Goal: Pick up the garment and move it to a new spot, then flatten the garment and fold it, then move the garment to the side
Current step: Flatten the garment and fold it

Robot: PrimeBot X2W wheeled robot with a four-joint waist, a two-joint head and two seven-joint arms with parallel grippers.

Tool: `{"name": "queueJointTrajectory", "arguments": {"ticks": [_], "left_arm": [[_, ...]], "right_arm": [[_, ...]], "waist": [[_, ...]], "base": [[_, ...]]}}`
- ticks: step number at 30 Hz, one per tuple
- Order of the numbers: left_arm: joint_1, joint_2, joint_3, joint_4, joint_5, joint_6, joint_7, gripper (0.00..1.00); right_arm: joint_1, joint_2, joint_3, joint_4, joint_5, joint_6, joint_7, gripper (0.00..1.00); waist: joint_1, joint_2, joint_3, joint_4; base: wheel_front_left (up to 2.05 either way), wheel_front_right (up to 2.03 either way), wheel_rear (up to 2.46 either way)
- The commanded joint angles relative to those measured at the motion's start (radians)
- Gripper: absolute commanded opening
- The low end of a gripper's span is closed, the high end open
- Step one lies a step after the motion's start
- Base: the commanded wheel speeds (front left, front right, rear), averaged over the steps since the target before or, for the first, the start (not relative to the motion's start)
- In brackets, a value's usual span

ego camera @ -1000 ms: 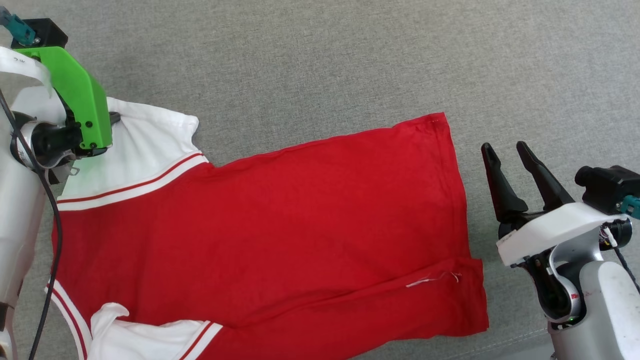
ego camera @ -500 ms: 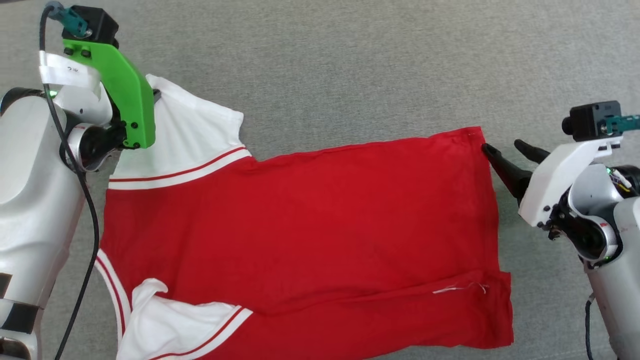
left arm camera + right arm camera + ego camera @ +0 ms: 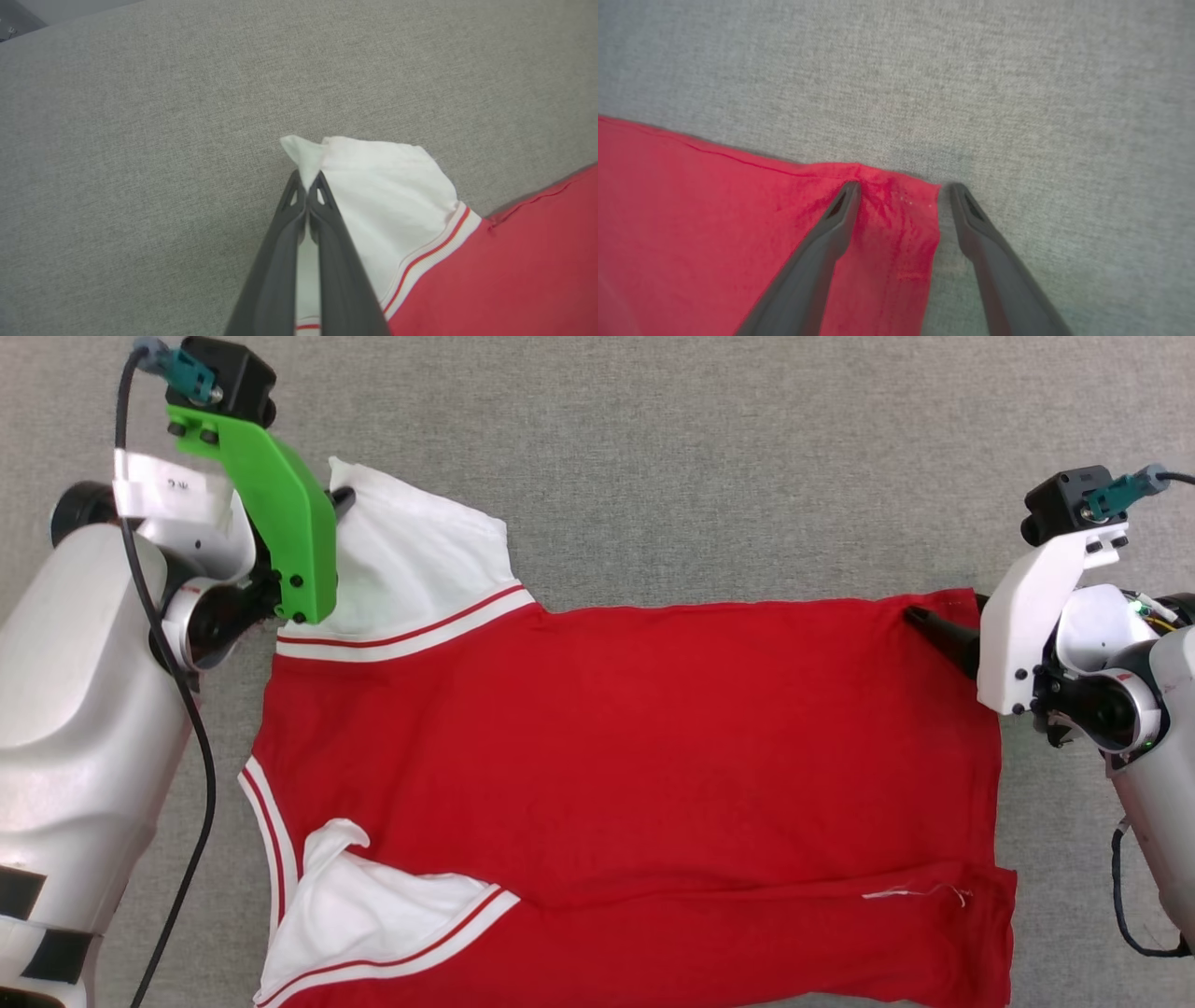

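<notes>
- Underneath, a grey woven fabric surface [image 3: 709, 457] is lying beneath everything in the head view.
- A soft red short-sleeved T-shirt with white sleeves [image 3: 635, 737] is lying spread out on this surface. Its shoulders are pointing toward the robot's left and its bottom hem toward the right.
- One white sleeve with red-and-white stripe trim [image 3: 411, 560] is stretching out at the far left corner. The near white sleeve [image 3: 383, 915] is lying crumpled over the red body.
- The left gripper [image 3: 308, 182] is pinching the tip of the far sleeve, its two dark fingers pressed together on the white cloth.
- The right gripper [image 3: 903, 189] is reaching the far hem corner with its fingers spread apart. One finger is resting over the red cloth and the other over the grey surface just beside the edge.
- A loose white thread [image 3: 920, 893] is trailing near the hem.
</notes>
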State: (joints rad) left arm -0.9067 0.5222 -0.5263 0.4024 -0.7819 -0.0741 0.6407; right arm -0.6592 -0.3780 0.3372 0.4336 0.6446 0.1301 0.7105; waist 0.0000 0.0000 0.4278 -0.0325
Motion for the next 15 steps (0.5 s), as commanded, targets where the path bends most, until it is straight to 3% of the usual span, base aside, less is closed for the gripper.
{"name": "queueJointTrajectory", "arguments": {"ticks": [1,2,5,15], "left_arm": [[0.022,-0.003,-0.002,-0.007,-0.004,0.004,-0.009,0.00],[0.029,-0.003,-0.002,-0.007,-0.005,0.005,-0.014,0.00],[0.048,-0.002,0.000,-0.008,-0.011,0.004,-0.028,0.00],[0.145,0.014,0.037,-0.042,-0.035,0.006,-0.140,0.00]], "right_arm": [[0.049,0.026,0.048,0.056,0.020,0.001,0.053,0.45],[0.054,0.026,0.063,0.069,0.029,0.001,0.074,0.00],[0.053,0.022,0.079,0.074,0.057,0.001,0.089,0.00],[0.057,-0.038,-0.039,-0.039,0.097,0.001,-0.066,0.00]], "waist": [[0.0000,0.0000,-0.005,0.008],[0.0000,0.0000,-0.011,0.010],[0.0000,0.0000,-0.028,0.016],[0.0000,0.0000,-0.122,0.052]], "base": [[0.00,0.00,0.00],[0.00,0.00,0.00],[0.00,0.00,0.00],[0.00,0.00,0.00]]}}
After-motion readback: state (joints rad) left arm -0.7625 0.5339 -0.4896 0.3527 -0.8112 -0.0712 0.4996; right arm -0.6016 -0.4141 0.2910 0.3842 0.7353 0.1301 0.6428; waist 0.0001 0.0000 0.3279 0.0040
